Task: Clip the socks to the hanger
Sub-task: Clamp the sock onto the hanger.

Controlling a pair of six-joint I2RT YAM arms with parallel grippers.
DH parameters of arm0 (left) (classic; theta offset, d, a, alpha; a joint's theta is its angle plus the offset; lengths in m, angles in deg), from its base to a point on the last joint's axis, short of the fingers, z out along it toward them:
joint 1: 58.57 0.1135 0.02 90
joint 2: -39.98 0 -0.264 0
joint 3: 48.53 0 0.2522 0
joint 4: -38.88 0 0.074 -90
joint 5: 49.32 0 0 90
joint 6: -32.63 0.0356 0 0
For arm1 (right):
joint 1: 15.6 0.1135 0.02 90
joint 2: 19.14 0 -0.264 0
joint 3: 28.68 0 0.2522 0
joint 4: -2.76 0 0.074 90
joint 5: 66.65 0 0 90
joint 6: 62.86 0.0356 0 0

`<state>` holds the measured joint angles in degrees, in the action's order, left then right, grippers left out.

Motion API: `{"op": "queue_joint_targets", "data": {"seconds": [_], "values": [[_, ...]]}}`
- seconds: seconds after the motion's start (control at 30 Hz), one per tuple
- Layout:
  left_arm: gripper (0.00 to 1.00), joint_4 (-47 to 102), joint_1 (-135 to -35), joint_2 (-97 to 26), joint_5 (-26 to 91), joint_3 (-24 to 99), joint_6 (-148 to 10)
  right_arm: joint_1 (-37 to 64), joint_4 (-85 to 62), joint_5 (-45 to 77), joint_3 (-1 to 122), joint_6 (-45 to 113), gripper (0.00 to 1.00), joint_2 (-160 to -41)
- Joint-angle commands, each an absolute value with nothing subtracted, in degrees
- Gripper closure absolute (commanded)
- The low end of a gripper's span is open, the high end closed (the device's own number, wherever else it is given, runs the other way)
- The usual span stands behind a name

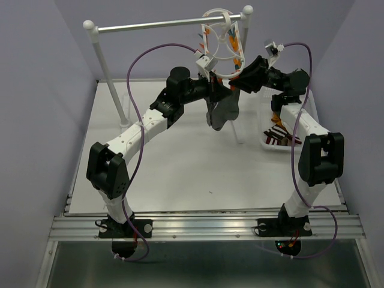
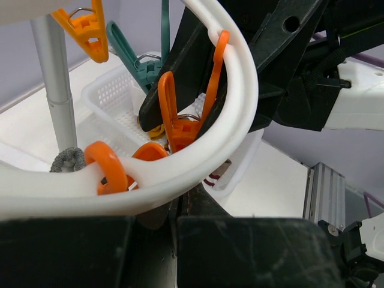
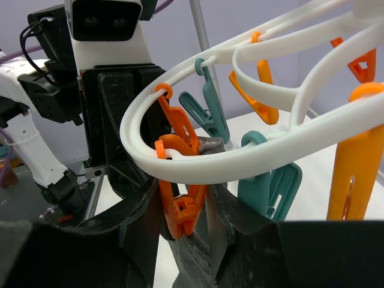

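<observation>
White table (image 1: 180, 165) with basket (image 1: 264, 144), rail stand (image 1: 108, 75)

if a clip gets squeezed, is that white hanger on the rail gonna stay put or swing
The hanger hangs from the rail by one hook, so it will probably swing or tilt when pushed. It looks like thin plastic, so likely light and a bit springy. The clips dangle on small loops, so they may swivel away.

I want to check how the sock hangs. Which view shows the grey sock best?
Top external: the grey sock hangs in full below the hanger. Right wrist shows only a strip behind an orange clip; left wrist, nothing certain.
</observation>
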<state>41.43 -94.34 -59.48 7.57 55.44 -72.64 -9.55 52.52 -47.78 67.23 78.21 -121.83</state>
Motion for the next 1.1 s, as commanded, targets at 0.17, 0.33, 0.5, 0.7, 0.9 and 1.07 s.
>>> {"op": "queue_joint_targets", "data": {"seconds": [0.17,0.33,0.5,0.7,0.9,1.07], "values": [[1.0,49.9,-94.43,-55.39,4.03,55.49,-73.98,-9.09,51.75,-50.39,65.5,73.64,0.99,-119.24],[1.0,50.43,-94.34,-54.59,2.01,54.0,-73.19,-9.09,51.05,-49.51,66.64,72.5,0.99,-120.12],[1.0,50.52,-94.34,-54.77,3.76,54.0,-73.63,-9.09,51.31,-50.12,66.38,72.93,0.99,-120.3],[1.0,50.87,-94.34,-54.86,4.03,54.53,-73.63,-9.09,53.15,-52.23,64.63,74.08,0.99,-119.07],[1.0,51.4,-94.17,-53.27,3.41,53.74,-72.93,-9.09,50.1,-50.57,63.38,70.48,0.99,-117.57],[1.0,51.66,-94.17,-52.83,4.2,53.56,-73.54,-9.09,50.86,-50.48,63.48,70.64,0.99,-117.92]]}}
